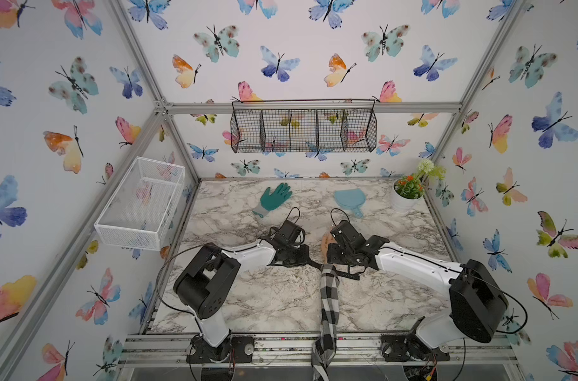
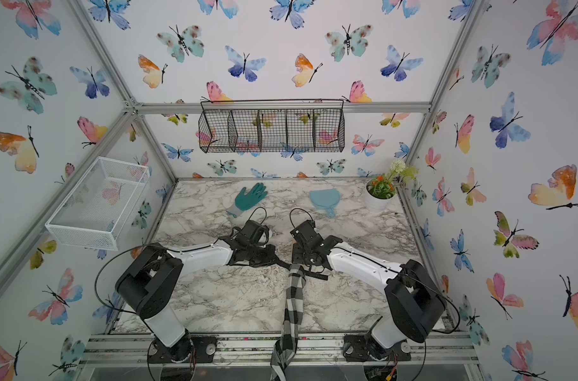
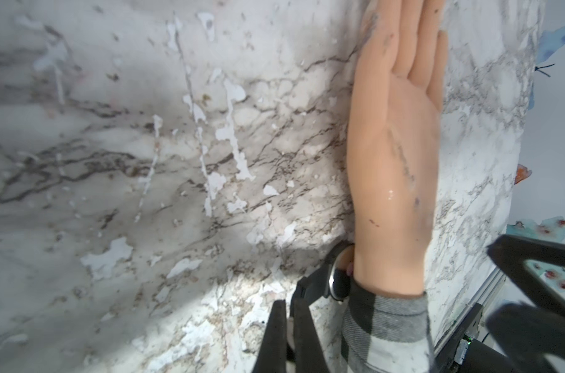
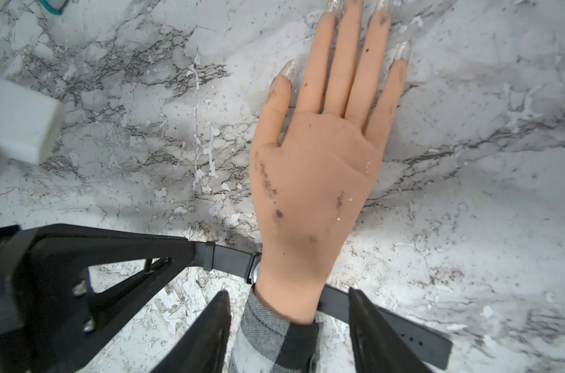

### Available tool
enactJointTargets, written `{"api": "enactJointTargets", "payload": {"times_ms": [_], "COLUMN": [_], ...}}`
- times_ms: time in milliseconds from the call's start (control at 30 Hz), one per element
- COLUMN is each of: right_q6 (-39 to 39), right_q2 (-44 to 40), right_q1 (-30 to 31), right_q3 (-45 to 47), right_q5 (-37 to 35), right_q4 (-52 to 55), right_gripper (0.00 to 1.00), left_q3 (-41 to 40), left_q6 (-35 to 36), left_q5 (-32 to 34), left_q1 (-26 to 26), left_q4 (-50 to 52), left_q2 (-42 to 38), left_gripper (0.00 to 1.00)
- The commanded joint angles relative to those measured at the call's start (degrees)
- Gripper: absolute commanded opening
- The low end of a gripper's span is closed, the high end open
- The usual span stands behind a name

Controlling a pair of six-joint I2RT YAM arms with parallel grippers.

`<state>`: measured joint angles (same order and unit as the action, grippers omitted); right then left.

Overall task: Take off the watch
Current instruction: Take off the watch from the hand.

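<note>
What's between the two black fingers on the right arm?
The mannequin hand's wrist and checked sleeve, straddled by the open right gripper; the right wrist view shows it.

- black round-dialled wristwatch point(image 4: 231, 260): black strap, silvery case rim (the face is turned out of sight)
- moulded mannequin hand point(image 4: 316, 181): peach skin tone, dark smudges, clear glittery nails
- woven fabric sleeve point(image 1: 328, 297): grey, black and white check
- marble-look tabletop point(image 1: 281, 297): white with grey-brown veins and chipped white patches
- rubber-coated work glove point(image 1: 276, 196): teal, with a grey cuff
- flat plastic scoop point(image 1: 349, 199): pale blue
- round flower pot point(image 1: 401, 204): white, holding orange and white blooms and green leaves
- rectangular mesh basket point(image 1: 125, 236): white
- hanging wire basket point(image 1: 303, 132): black
- panelled walls point(image 1: 314, 49): white, patterned with watercolour butterflies in blue, teal, pink, orange and yellow
</note>
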<state>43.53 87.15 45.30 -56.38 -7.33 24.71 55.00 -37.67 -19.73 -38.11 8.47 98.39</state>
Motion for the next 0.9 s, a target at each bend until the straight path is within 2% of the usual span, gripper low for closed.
{"api": "enactJointTargets", "payload": {"times_ms": [0, 300, 600, 867], "right_q6": [0.6, 1.0, 1.3, 1.4], "right_q2": [-0.7, -1.4, -1.5, -1.9], "right_q1": [-0.2, -0.2, -0.3, -0.3], "right_q3": [0.5, 1.0, 1.1, 1.3], "right_q5": [0.0, -0.7, -0.6, -0.8], "right_q4": [-0.4, -0.4, -0.6, -0.8], "right_gripper": [0.61, 0.61, 0.61, 0.61], "left_q3": [2.1, 6.5, 7.1, 4.8], "left_q6": [0.3, 1.6, 2.6, 4.2], "left_q5": [4.4, 8.7, 12.7, 14.6], "left_q1": [-0.1, 0.6, 3.0, 8.4], "left_q4": [4.6, 9.4, 13.2, 15.0], "left_q2": [-2.4, -4.6, -6.9, -10.4], "left_gripper": [0.0, 0.0, 0.0, 0.0]}}
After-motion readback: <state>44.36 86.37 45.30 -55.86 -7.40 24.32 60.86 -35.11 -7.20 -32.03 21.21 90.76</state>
